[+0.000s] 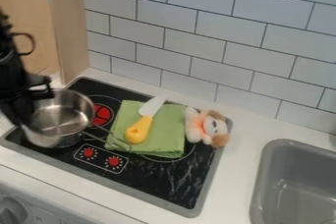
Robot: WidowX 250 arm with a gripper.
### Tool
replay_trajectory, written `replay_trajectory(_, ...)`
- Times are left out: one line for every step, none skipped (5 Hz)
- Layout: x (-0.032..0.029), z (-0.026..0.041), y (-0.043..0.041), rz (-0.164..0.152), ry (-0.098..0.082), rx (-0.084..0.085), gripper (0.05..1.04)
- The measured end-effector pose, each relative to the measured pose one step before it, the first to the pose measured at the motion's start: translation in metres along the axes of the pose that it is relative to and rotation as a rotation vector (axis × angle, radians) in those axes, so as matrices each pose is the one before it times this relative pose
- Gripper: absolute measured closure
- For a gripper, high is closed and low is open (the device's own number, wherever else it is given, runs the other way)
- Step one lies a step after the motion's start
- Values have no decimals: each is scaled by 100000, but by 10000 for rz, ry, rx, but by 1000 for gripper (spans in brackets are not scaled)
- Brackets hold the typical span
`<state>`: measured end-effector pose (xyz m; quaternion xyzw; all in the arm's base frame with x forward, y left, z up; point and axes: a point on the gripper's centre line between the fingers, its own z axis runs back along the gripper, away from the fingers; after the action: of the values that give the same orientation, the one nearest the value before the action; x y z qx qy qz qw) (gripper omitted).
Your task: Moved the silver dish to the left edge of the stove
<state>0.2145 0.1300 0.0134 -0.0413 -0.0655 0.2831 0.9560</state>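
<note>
Two red dials [89, 153] mark the near side of one stove [164, 196]. One silver pot [58, 120] stands at its left edge, the handle's long axis pointing right and slightly near. One end effector [33, 99] is at the pot's left rim; spread or closed, I cannot tell. Right: one green cloth [168, 137], one knife [146, 120] on it, one plush toy [209, 127].

black arm [13, 68] angled downward, far left

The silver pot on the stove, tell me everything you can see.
The silver pot is round, open-topped, shiny and metal-looking, with a thin wire handle reaching over the green cloth. It sits upright at the left of the stove. The gripper is at its left rim; I can't confirm contact.
</note>
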Motion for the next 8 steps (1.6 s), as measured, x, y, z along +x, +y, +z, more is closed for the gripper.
replay_trajectory(-101,-739,5,-164,146,-81,1028)
replay_trajectory(-158,-194,-41,-42,173,-186,1007)
replay_trajectory(-55,-287,-144,167,383,-118,845)
replay_trajectory(48,-9,-278,44,61,-61,602)
replay_trajectory(111,146,29,-44,-21,31,348)
replay_trajectory(22,462,28,-107,-88,69,97)
replay_trajectory(220,1030,-404,-119,-268,-74,71)
replay_trajectory(55,1186,-311,-163,-221,-13,81)
